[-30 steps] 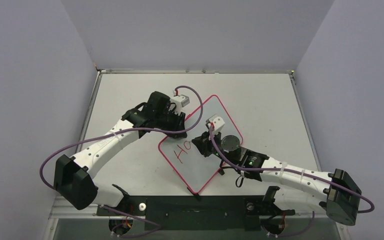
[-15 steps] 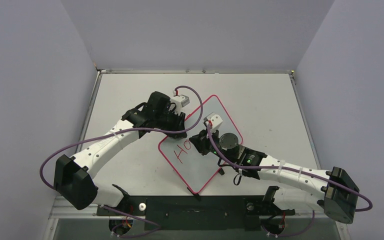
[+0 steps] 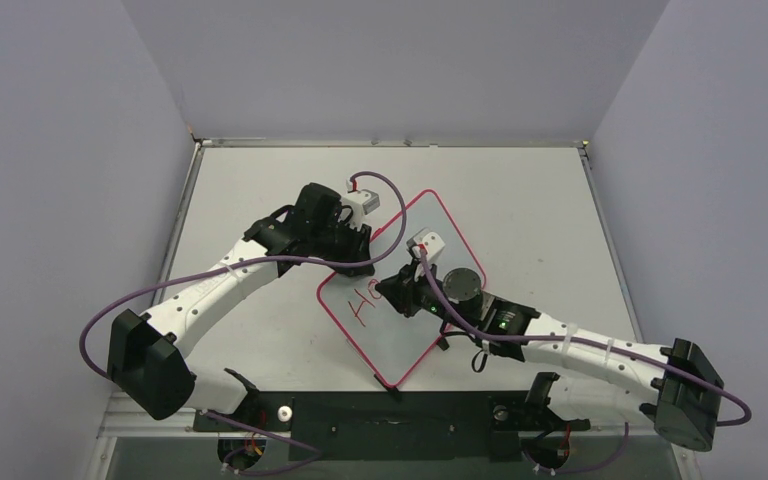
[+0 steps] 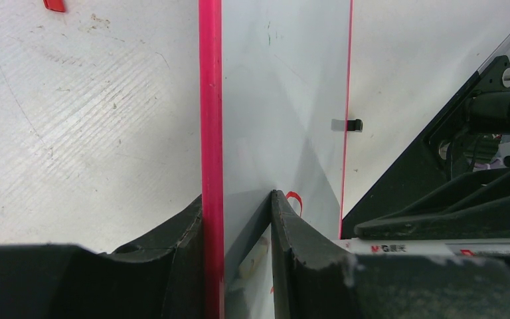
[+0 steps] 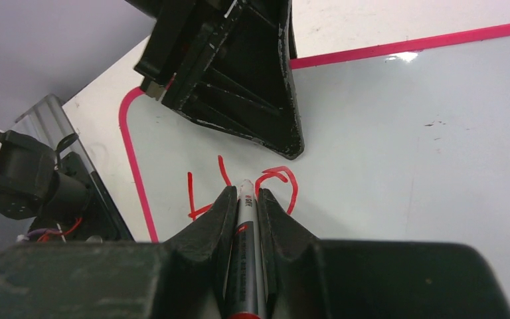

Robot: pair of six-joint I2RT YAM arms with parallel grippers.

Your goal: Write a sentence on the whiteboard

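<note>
— Whiteboard point(image 3: 397, 345) first: where does it lie?

— Propped at a slant on the counter point(image 3: 540, 200), its far-left side raised, turned cornerwise like a diamond, about midway between the left and right edges. One corner points at the near edge and stops just short of it. The opposite corner points toward the far edge, well away from it.

— How does it look?

— Small, glossy white, with a thin pink-red rim and rounded corners. The face is shiny enough to mirror a finger held over it.

— Anything written?

— Red letters point(image 3: 363, 300) near the board's left corner: a thin, scrawled "H" with a rounded "O" beside it, uneven in height.

— And the left tool point(image 4: 238, 197)?

— It sits astride the rim on the board's far-left side. Its jaws stand a little apart, one finger outside the rim over the counter, the other over the white face. A strip of board shows between them.

— The right tool point(image 5: 246, 193)?

— Clamped on a grey marker point(image 5: 244, 252), which pokes out between the fingers. The tip meets the board between the "H" and the "O".
</note>
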